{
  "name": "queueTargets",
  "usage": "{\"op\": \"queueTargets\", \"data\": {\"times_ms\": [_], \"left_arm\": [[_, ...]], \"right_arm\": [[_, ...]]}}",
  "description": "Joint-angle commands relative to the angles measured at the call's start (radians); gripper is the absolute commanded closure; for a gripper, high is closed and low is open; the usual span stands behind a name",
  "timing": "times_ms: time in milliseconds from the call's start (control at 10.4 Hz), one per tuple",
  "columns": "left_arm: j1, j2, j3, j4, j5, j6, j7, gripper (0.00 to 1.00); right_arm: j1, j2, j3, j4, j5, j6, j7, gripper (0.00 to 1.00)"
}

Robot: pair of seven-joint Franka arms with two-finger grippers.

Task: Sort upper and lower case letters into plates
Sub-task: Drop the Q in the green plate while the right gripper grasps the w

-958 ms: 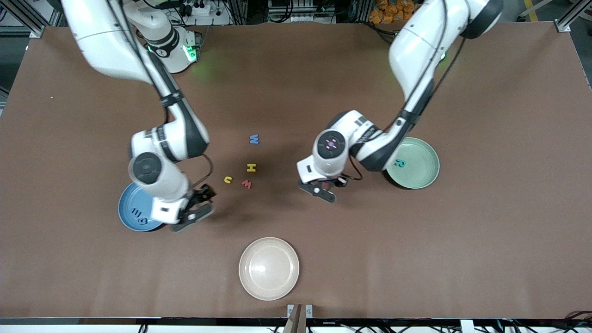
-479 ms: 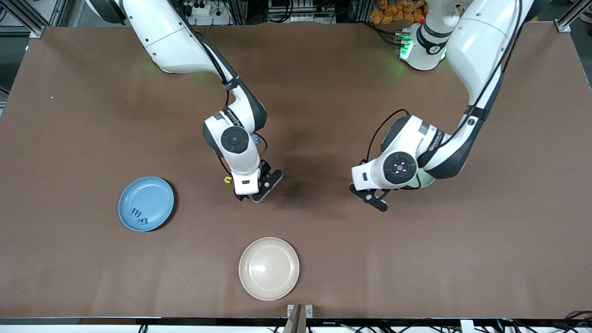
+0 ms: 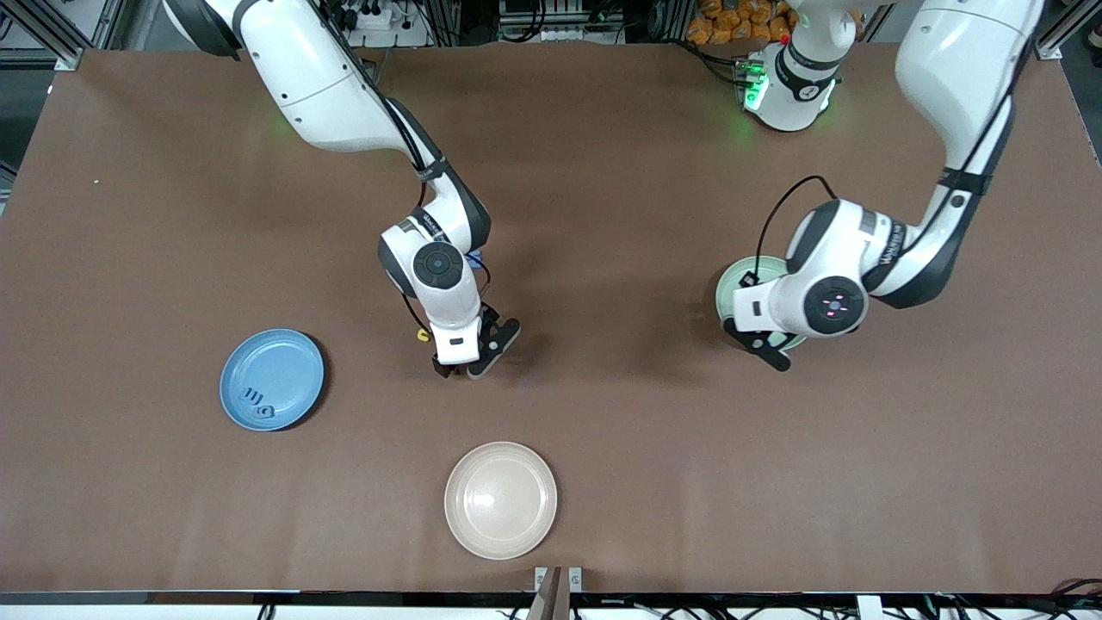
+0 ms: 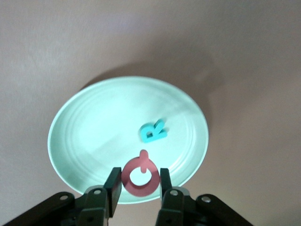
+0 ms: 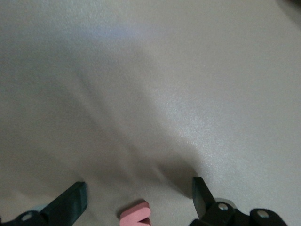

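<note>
**Red letter reaches the mint plate as both arms change stations**

A red-orange foam letter (image 4: 140,175), round with a short tail, sits pinched between the fingers of the left tool (image 4: 138,183), which hangs over the rim of the pale mint green plate (image 3: 730,284) at the left arm's end of the bench (image 3: 603,172). A teal letter R (image 4: 153,131) lies flat inside that plate, near the held letter but apart from it. A second ago this tool was over bare bench beside the loose letters, well short of the plate; it has since carried across and now covers most of the plate in the front view.

The right tool (image 3: 475,349) stands over the middle of the bench with its fingers spread wide and nothing between them. Its wrist view shows a pink-red letter (image 5: 135,214) lying on the bench between the two fingers. A yellow letter (image 3: 423,336) and a blue letter (image 3: 474,257) peek out from under the arm in the front view. A second ago this tool hung at the edge of the blue plate (image 3: 284,362); the arm has since swung away, and the plate now lies uncovered, with dark blue letters (image 3: 258,405) in it.

The cream-beige plate (image 3: 500,499), nearest the front camera, has not moved.
</note>
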Motion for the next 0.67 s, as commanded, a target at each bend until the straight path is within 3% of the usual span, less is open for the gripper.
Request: {"op": "queueTargets", "data": {"times_ms": [0,383,575], "left_arm": [[0.040,-0.015,-0.040,-0.036,-0.062,0.023,0.007,0.00],[-0.064,0.017,-0.040,0.052,-0.114,0.026,-0.143,0.00],[-0.172,0.107,-0.040,0.184,-0.133,0.037,-0.322,0.00]], "right_arm": [[-0.011,-0.018,0.005,-0.061,-0.026,0.011,0.006,0.00],[-0.034,-0.047,0.005,-0.066,-0.026,-0.006,0.004,0.00],[-0.044,-0.052,0.005,-0.066,-0.026,-0.015,-0.005,0.00]]}}
